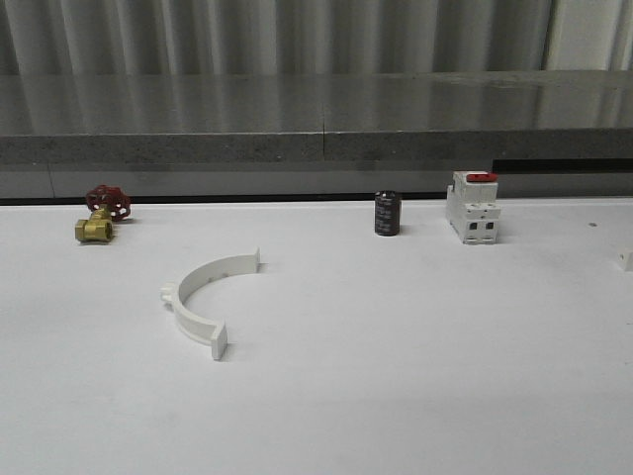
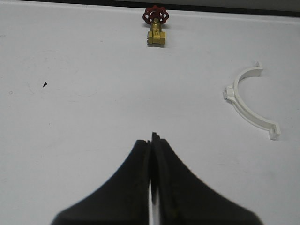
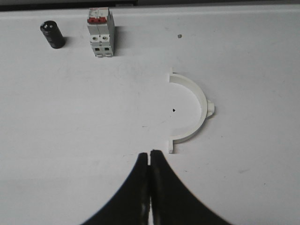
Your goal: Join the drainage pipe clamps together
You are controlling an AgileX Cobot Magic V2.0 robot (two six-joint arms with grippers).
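**Two clamp halves lie well apart; neither has been picked up**

The step in hand is judged to be the first reach toward a half-ring. The left clamp half (image 1: 206,294) lies flat on the white table (image 1: 396,376), left of centre and nearer than the brass valve (image 1: 102,214), its open side turned right. The right clamp half (image 3: 192,112) is seen from the right wrist camera, nearer than the breaker (image 3: 100,32) and the dark cylinder (image 3: 52,34), with one end tab close to the fingertips. For a sound join, each half is best gripped on its arc beside the outer ear, so that the end tabs are left free to meet squarely.

The left gripper (image 2: 152,140) is pressed together, nothing between its fingers, above bare table. The right gripper (image 3: 149,157) is likewise closed and empty, touching nothing that can be made out.
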